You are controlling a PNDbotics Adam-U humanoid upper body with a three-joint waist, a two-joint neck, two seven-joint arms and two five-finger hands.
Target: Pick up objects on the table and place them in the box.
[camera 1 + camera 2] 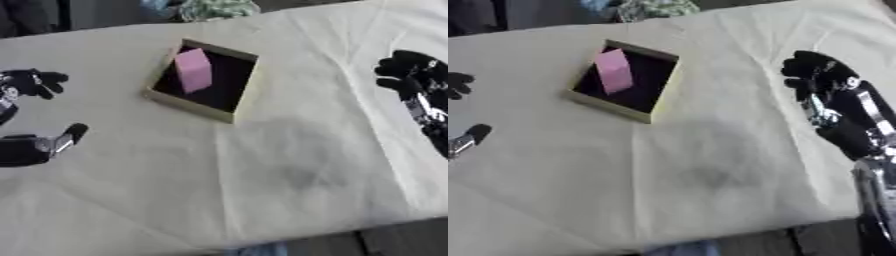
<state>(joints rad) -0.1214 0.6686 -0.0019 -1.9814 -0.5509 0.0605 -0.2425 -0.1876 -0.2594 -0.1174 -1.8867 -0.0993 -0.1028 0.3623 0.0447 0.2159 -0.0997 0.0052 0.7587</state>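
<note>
Lying inside the box (234, 112), the pink block (193, 70) is the only task object in view; no other loose object shows on the cloth-covered worktop (262, 190). The block rests on the dark floor of the box, leaning toward the far-left corner, long axis running roughly from far edge to near edge.

Left hand (31, 82) sits at the left edge of the left eye view, level with the box and well apart from it. Its fingers appear loosely curled and hold nothing; exact pose is hard to read. The thumb (72, 134) shows lower down, nearer the robot, pointing up and right.

Right hand (820, 75) is best seen in the right eye view, off to the right of the box and apart from it. Its fingers look relaxed, partly bent, and empty.

Key relation: the block lies to the right of the left hand and to the left of the right hand, both at about the same depth on the worktop. The left hand looks somewhat nearer the box's left wall; the right hand somewhat farther from its right wall.

Judgement: with the block already in the box and nothing else visible, the task reads as essentially complete. No grasp target presents itself for either hand.
</note>
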